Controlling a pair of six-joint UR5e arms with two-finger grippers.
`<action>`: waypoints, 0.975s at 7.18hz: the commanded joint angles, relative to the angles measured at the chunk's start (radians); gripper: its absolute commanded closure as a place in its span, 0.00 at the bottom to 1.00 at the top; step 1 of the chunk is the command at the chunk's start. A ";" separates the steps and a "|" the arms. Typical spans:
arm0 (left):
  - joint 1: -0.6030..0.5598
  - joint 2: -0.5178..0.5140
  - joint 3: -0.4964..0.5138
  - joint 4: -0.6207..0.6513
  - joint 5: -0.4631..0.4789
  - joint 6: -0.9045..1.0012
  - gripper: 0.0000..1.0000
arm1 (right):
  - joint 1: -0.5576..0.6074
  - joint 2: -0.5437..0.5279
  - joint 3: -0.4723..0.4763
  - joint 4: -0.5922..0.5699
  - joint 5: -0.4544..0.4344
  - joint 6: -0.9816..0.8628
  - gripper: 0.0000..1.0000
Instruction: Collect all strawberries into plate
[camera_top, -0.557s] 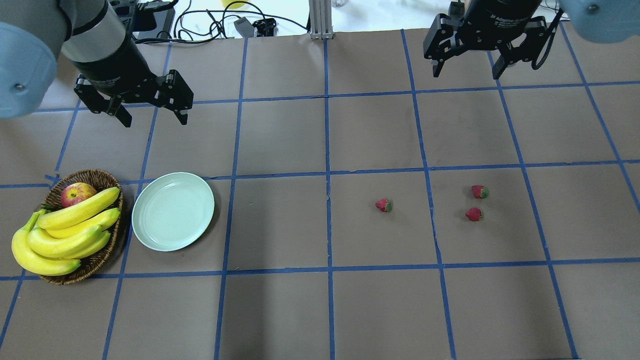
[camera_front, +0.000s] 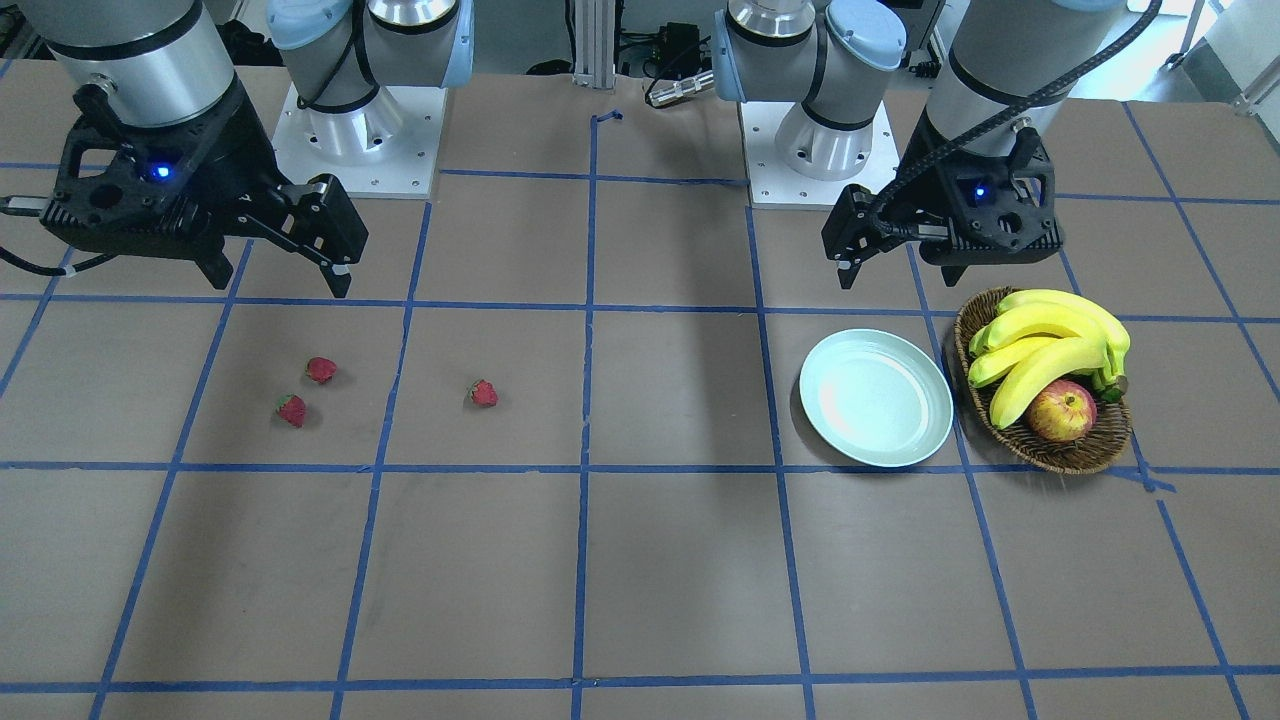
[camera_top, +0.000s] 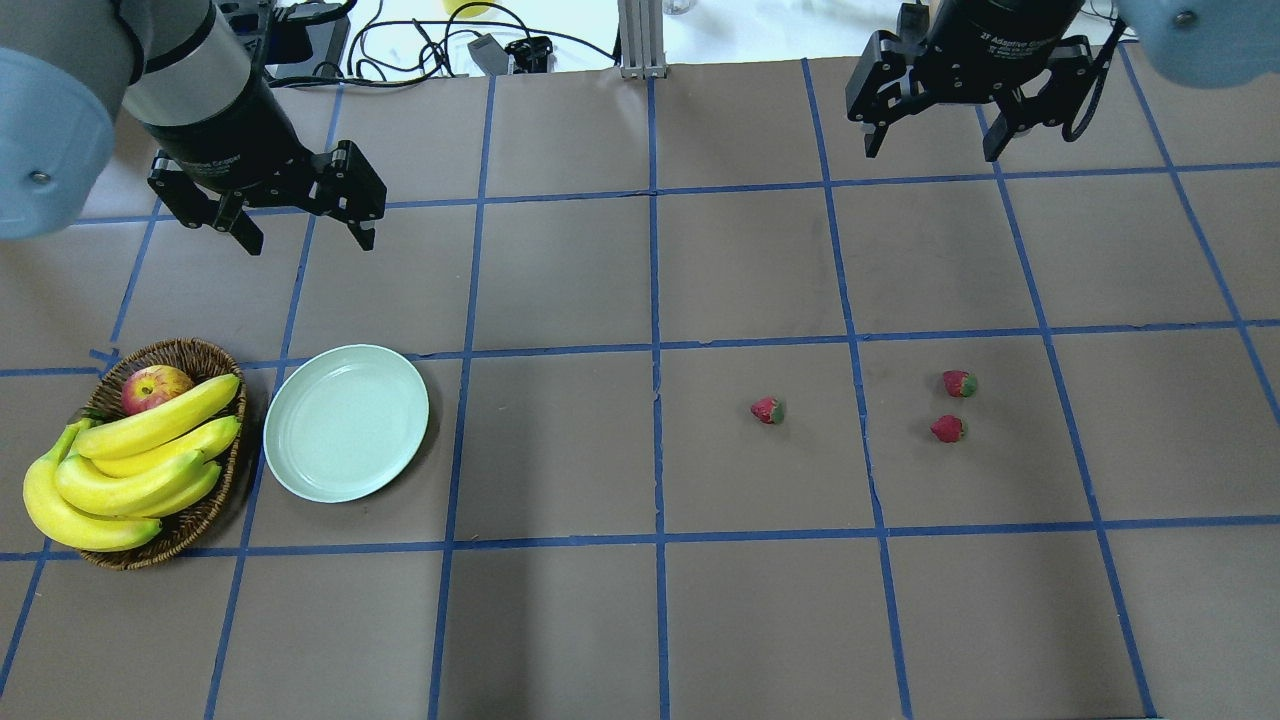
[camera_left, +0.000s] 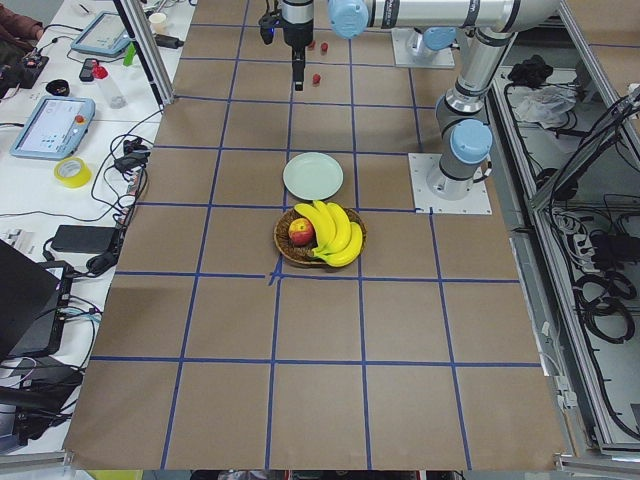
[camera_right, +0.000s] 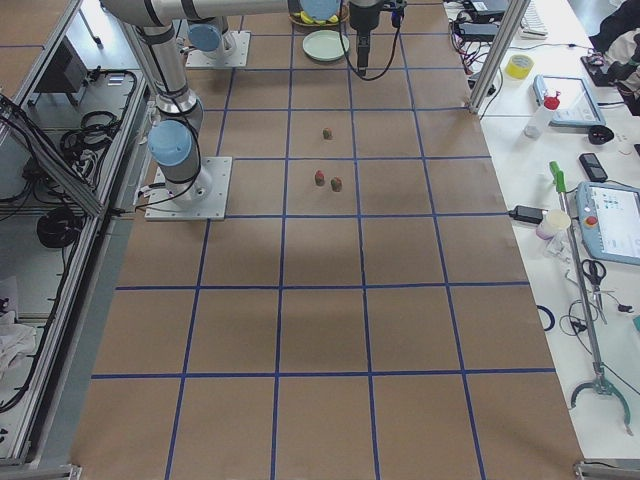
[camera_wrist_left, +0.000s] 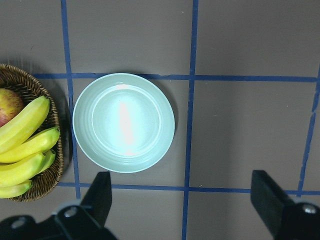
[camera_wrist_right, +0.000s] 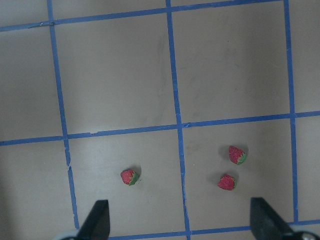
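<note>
Three small red strawberries lie on the brown table on my right side: one (camera_top: 768, 410) alone and two close together (camera_top: 959, 383) (camera_top: 947, 429). They also show in the right wrist view (camera_wrist_right: 129, 177) (camera_wrist_right: 237, 154) (camera_wrist_right: 226, 182) and in the front view (camera_front: 484, 393). The pale mint-green plate (camera_top: 346, 422) lies bare on my left side, beside the basket, and shows in the left wrist view (camera_wrist_left: 123, 122). My left gripper (camera_top: 311, 242) is open and empty, high above the table near the plate. My right gripper (camera_top: 932, 150) is open and empty, high above the strawberries.
A brown wicker basket (camera_top: 190, 525) holding a bunch of bananas (camera_top: 140, 460) and a red-yellow apple (camera_top: 155, 387) stands just left of the plate. Blue tape lines divide the table into squares. Cables and devices lie beyond the far edge.
The right gripper has not moved. The left gripper, the strawberries and the plate have not moved.
</note>
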 joint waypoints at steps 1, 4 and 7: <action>0.001 0.000 -0.002 0.002 -0.001 0.000 0.00 | -0.001 -0.001 0.000 0.000 0.002 0.000 0.00; -0.001 0.002 -0.004 0.002 0.021 0.000 0.00 | -0.001 -0.022 0.002 -0.001 -0.001 -0.034 0.00; -0.002 0.002 -0.005 0.003 0.038 0.000 0.00 | 0.000 -0.024 0.006 -0.001 -0.005 -0.034 0.00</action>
